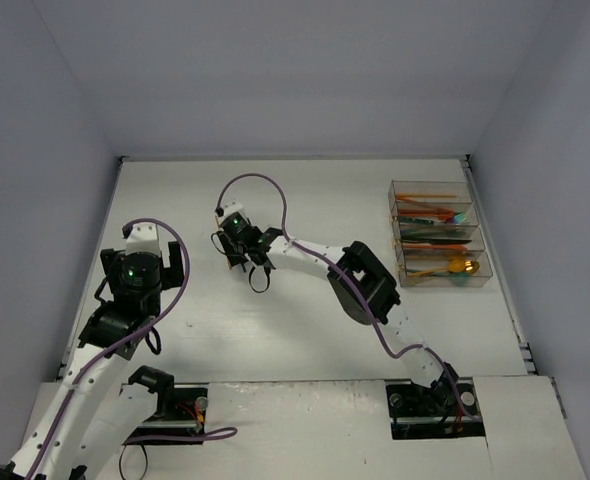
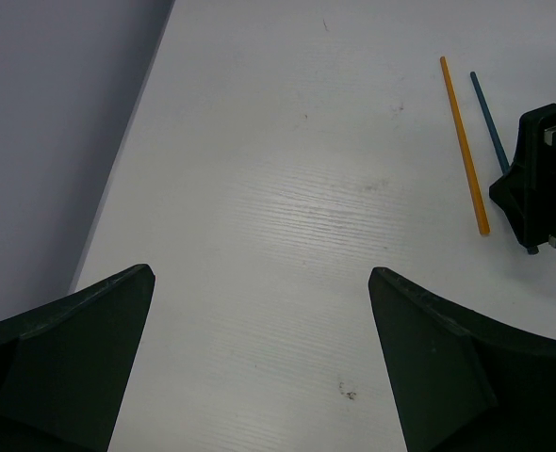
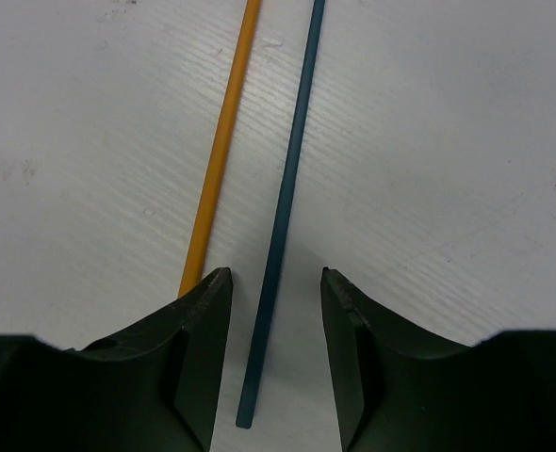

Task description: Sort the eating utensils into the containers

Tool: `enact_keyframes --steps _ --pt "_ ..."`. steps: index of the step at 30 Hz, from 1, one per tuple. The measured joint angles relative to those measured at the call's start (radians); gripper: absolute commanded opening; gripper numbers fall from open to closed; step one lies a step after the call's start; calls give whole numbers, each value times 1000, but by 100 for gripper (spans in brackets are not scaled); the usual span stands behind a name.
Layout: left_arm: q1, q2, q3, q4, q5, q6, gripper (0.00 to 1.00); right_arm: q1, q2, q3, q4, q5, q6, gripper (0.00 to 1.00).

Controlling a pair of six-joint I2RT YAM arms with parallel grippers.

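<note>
Table [image 3: 448, 141]: teal chopstick [image 3: 285, 188] between right pincer [image 3: 274, 276].

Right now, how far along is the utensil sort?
Done: the containers are loaded, gold spoon included. In hand: the right hand straddles the teal chopstick on the table, jaws not yet touching it. Left: that one and the orange chopstick beside it, the only loose pieces in view. The left hand is open and empty.
</note>
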Motion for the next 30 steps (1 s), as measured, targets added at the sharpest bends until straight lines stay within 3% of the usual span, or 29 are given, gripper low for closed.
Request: enact_keyframes --steps 14,21,30 --pt "0 9 0 0 0 0 97 -8 1 -38 81 25 27 1" --pt "0 15 0 0 -1 0 97 -68 -91 -201 145 15 65 0" --pt "0 23 0 1 -2 0 98 -305 -275 -431 80 21 44 0"
